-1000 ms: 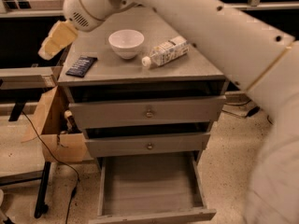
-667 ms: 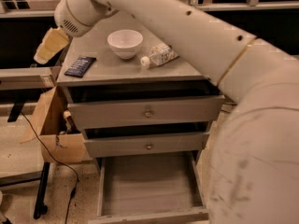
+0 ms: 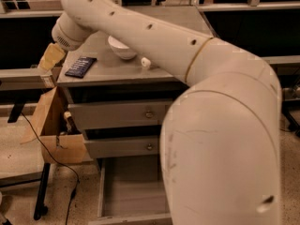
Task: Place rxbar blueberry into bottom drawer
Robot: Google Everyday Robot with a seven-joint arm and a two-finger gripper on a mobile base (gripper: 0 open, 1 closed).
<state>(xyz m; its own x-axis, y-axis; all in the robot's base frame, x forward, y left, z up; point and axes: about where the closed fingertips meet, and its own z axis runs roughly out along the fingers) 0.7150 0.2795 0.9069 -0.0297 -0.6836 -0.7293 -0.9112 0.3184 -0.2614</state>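
The gripper [image 3: 51, 56] hangs just off the left edge of the cabinet top [image 3: 108, 75], near the rxbar blueberry [image 3: 80, 66]. I cannot tell if it is open or closed. The bar lies flat on top, not grabbed yet. Next to it sit a white bowl [image 3: 123, 49] and a white bottle [image 3: 146, 63]. Below, the bottom drawer [image 3: 131, 191] is pulled out, ready for the bar.

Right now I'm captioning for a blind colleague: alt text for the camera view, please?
The gripper hangs at the left edge of the cabinet top, just left of the rxbar blueberry lying flat there. Below, the bottom drawer stands pulled open.
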